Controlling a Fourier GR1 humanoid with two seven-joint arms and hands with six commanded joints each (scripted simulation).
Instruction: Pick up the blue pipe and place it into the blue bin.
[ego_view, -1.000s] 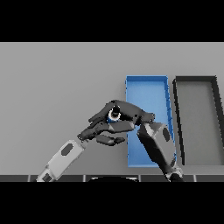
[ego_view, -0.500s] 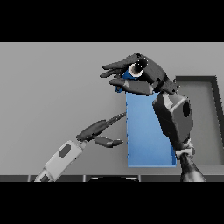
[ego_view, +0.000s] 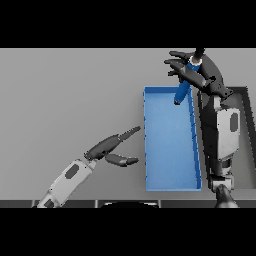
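Note:
The blue pipe (ego_view: 183, 87) is a slim blue tube, held tilted in the air over the far end of the blue bin (ego_view: 165, 150). My right hand (ego_view: 202, 75) is shut on the pipe's upper end, fingers curled round it, above the bin's far end. The pipe's lower end hangs just over the bin's far edge. My left hand (ego_view: 107, 148) is open and empty on the table, just left of the blue bin, fingers pointing toward it.
A dark grey bin (ego_view: 246, 135) stands right of the blue bin, partly hidden behind my right arm (ego_view: 220, 140). The grey table (ego_view: 65, 95) stretches to the left and far side.
My right hand has lifted the pipe from beside my left hand and carried it far and right, over the blue bin's far end. My left hand has stayed left of the bin.

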